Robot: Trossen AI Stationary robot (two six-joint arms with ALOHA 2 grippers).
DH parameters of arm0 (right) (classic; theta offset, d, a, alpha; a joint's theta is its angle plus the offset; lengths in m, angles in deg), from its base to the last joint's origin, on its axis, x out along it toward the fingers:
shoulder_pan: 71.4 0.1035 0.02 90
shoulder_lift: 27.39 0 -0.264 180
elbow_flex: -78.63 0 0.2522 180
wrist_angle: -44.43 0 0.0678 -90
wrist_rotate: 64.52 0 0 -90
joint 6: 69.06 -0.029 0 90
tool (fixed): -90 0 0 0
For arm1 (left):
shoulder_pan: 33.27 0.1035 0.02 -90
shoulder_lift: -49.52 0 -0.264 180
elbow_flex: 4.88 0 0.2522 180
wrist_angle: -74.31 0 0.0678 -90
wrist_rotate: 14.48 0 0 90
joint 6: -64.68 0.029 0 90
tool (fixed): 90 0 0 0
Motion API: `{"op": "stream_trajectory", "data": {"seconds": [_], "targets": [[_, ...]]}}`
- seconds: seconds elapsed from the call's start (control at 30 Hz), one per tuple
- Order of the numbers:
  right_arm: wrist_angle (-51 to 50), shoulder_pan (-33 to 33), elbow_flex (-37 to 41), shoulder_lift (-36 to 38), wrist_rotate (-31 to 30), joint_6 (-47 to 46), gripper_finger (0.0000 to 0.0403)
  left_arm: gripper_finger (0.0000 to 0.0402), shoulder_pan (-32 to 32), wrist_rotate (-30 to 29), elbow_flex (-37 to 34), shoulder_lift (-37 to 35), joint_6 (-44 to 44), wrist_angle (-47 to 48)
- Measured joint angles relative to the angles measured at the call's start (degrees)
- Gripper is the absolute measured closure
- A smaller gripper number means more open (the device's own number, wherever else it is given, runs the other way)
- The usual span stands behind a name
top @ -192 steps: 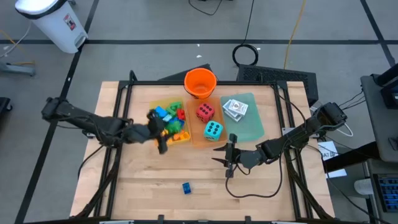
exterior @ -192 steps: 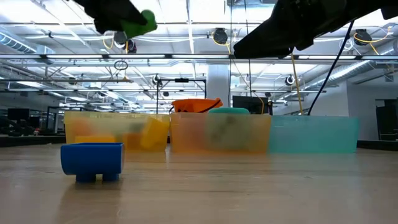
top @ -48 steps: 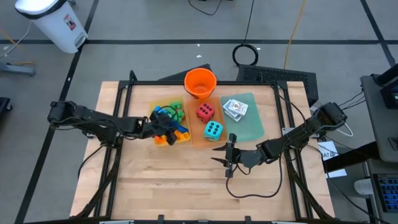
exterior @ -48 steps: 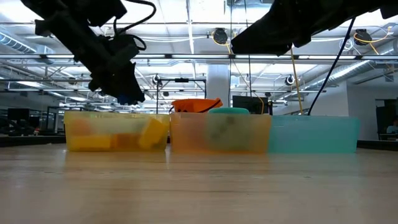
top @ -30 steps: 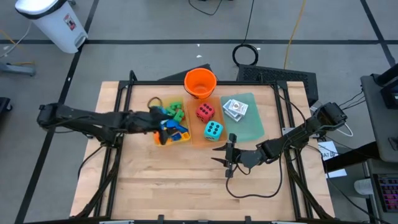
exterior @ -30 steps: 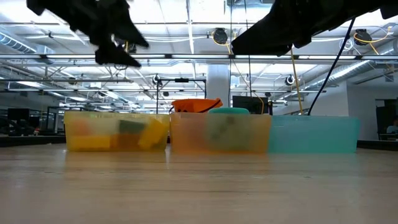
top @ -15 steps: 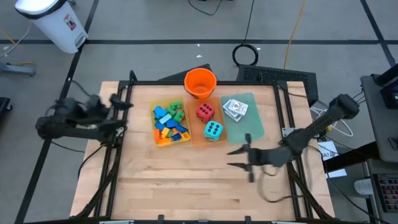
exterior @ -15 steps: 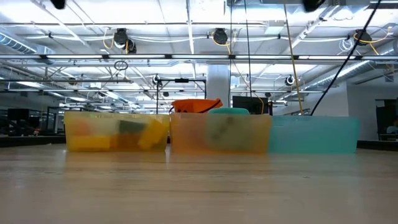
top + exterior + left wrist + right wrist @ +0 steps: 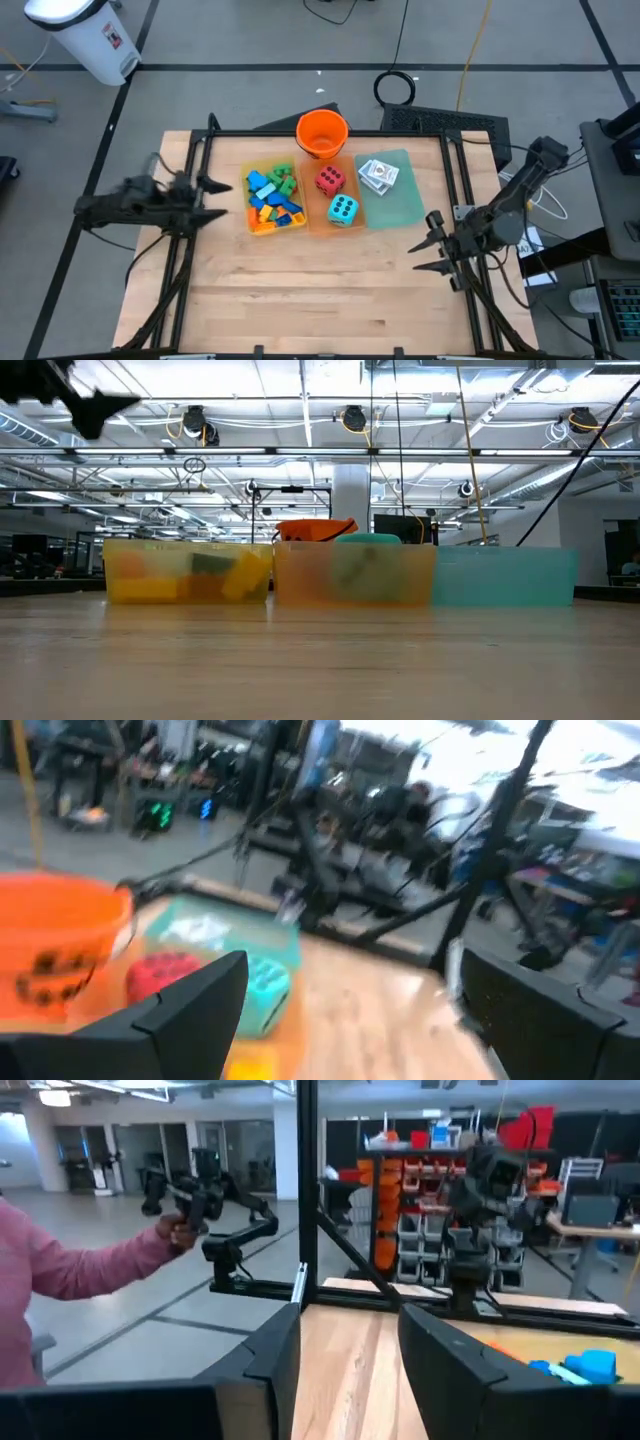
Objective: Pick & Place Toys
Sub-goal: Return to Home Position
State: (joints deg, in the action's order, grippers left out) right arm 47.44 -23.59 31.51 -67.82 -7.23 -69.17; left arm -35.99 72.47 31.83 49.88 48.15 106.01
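Bricks [image 9: 272, 197] lie heaped in the yellow tray [image 9: 268, 229] toward the table's [image 9: 300, 290] far edge, well apart from either gripper. Beside them, the red die [image 9: 330, 180] and teal die [image 9: 343, 210] sit in the orange tray [image 9: 318, 216], and the card packs [image 9: 378, 173] in the green tray [image 9: 398, 207]. The left gripper [image 9: 222, 199] hangs near the left edge, fingers spread, empty. The right gripper [image 9: 414, 257], by the right edge, is only part open and empty.

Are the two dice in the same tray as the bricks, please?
No, the red die and teal die sit in the orange tray, the bricks in the yellow tray beside it.
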Motion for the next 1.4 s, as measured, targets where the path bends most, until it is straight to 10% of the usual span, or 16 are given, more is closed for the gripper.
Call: {"op": "stream_trajectory", "data": {"seconds": [0.43, 0.87, 1.4], "targets": [[17.7, -4.7, 20.7, 7.7, -0.2, -5.4, 0.0264, 0.0032, 0.0, 6.3, -18.4, 0.0, 7.3, -15.7], [-11.4, -12.1, 22.2, 39.8, -0.3, -5.0, 0.0264, 0.0036, 0.2, 4.0, -22.0, 0.0, 10.2, -21.9], [-10.5, -16.6, 28.3, 40.0, 4.3, -7.8, 0.0264, 0.0037, 0.2, 2.8, -22.1, 0.0, 9.3, -20.5]]}}
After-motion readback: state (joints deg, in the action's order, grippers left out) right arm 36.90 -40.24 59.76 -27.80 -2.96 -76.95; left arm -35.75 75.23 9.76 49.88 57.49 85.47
